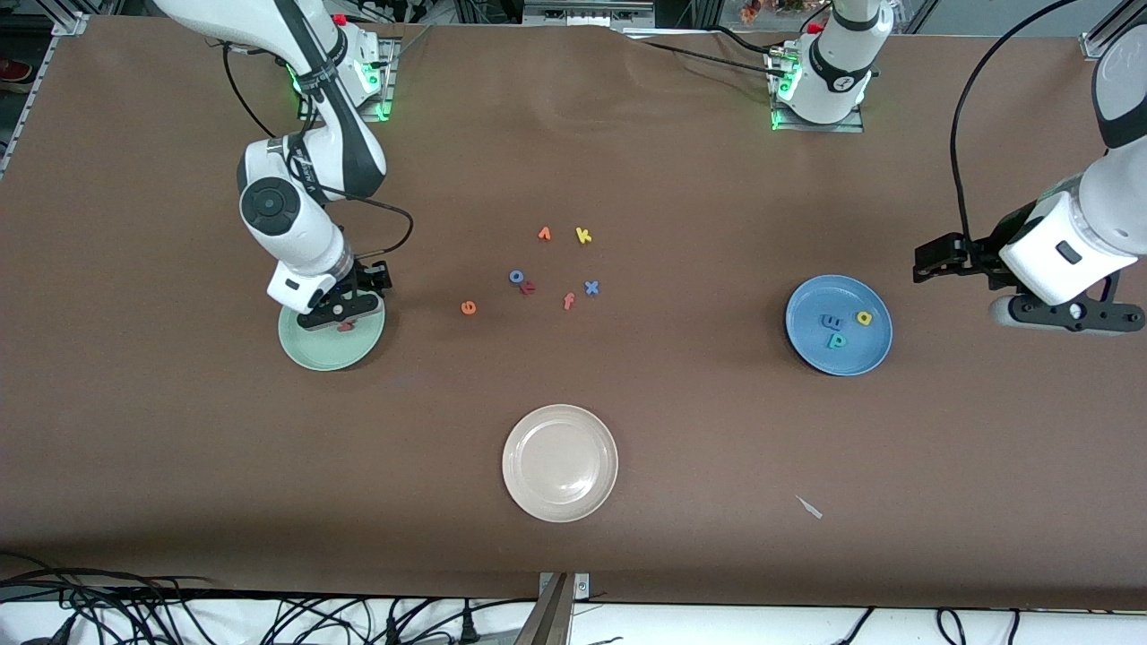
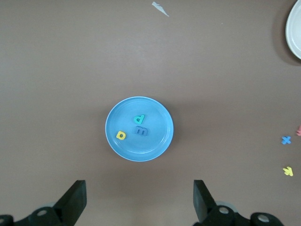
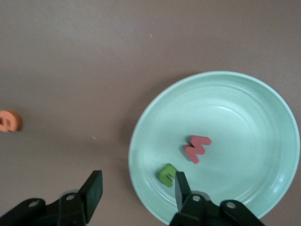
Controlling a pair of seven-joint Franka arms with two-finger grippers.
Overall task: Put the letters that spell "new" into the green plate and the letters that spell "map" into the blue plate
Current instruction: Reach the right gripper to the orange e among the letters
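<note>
Right gripper (image 3: 136, 188) parted over green plate (image 3: 263, 94) | lime "n" (image 3: 166, 174), dull-red "w" (image 3: 196, 148) inside

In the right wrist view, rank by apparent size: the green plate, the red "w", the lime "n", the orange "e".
1. green plate, by far
2. red "w"
3. lime "n" and orange "e" look alike; the "e" is cut off at the frame edge, so unranked.

w (image 3: 197, 148) and n (image 3: 167, 174) sit in the green plate (image 3: 244, 94); m (image 2: 141, 131), a (image 2: 121, 135), p (image 2: 139, 119) in the blue plate (image 2: 160, 113); e (image 1: 468, 307) on the table (image 1: 179, 466).
</note>
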